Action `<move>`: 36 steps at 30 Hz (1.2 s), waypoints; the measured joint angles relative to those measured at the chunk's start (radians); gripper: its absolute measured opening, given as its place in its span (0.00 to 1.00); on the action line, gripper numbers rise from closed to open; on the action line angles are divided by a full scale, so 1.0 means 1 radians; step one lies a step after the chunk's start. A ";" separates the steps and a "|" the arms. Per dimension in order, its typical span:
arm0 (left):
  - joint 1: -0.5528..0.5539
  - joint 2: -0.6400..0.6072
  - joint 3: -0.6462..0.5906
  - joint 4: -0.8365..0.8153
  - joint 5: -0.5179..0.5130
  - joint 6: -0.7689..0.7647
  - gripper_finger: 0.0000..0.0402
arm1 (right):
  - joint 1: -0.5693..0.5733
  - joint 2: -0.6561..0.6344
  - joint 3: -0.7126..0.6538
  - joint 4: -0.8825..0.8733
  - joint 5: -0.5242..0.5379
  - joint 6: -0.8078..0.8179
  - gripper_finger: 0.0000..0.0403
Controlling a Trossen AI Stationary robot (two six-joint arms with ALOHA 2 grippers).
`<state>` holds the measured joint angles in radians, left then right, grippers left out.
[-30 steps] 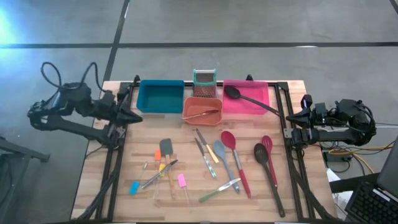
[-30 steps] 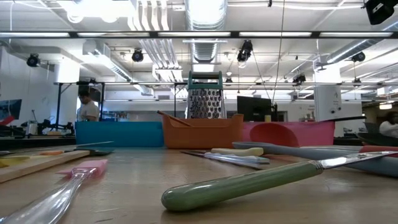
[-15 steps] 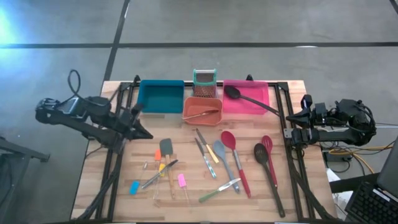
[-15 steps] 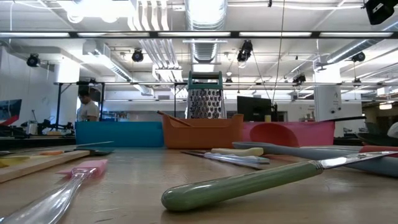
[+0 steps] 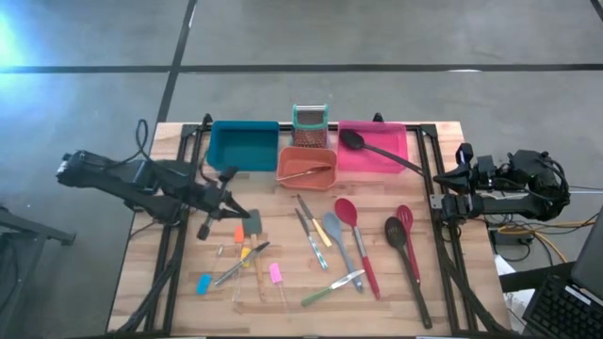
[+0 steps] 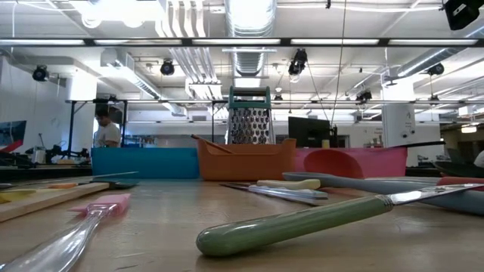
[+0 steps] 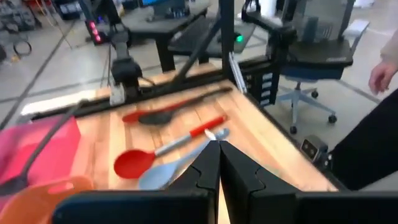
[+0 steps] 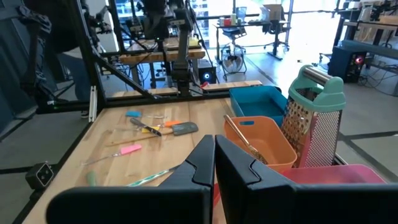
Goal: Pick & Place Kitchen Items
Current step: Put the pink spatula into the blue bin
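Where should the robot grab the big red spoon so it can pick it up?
Probably by the long straight handle of the red spoon, about midway, coming straight down from above with the fingers across it. It lies flat on the table; its round bowl is wide and curved, and the pale blue spatula lies close beside it, so the handle's lower stretch looks freest.

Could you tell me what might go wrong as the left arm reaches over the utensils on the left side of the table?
The left gripper, jaws shut, hangs close beside the grey spatula and the orange-headed tool; coming down shut, it may knock them aside rather than grasp one.

The small utensils there lie crowded and partly crossed, like the dark-handled knife, so one grasp may drag a neighbour along.

The right gripper waits at the table's right edge.
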<state>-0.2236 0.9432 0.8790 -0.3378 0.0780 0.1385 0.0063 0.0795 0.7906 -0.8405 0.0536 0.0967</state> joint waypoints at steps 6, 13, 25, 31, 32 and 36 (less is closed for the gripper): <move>0.002 0.177 0.010 -0.074 0.007 0.044 0.03 | 0.000 0.000 0.000 0.001 0.000 0.000 0.02; -0.009 0.437 0.167 -0.223 0.018 0.118 0.03 | 0.000 0.001 0.000 0.003 -0.001 0.000 0.02; -0.048 0.545 0.341 -0.357 0.069 0.261 0.04 | 0.000 0.000 0.000 0.006 -0.001 0.000 0.02; -0.102 0.587 0.354 -0.377 0.098 0.285 0.14 | 0.000 0.000 0.000 0.006 0.000 0.000 0.02; -0.106 0.589 0.358 -0.370 0.096 0.278 0.18 | 0.000 0.000 0.000 0.006 0.000 0.000 0.02; -0.112 0.622 0.354 -0.379 0.079 0.239 0.32 | 0.000 0.000 0.000 0.006 0.000 0.000 0.02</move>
<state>-0.3355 1.5651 1.2325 -0.7168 0.1565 0.3780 0.0063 0.0795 0.7906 -0.8345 0.0536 0.0966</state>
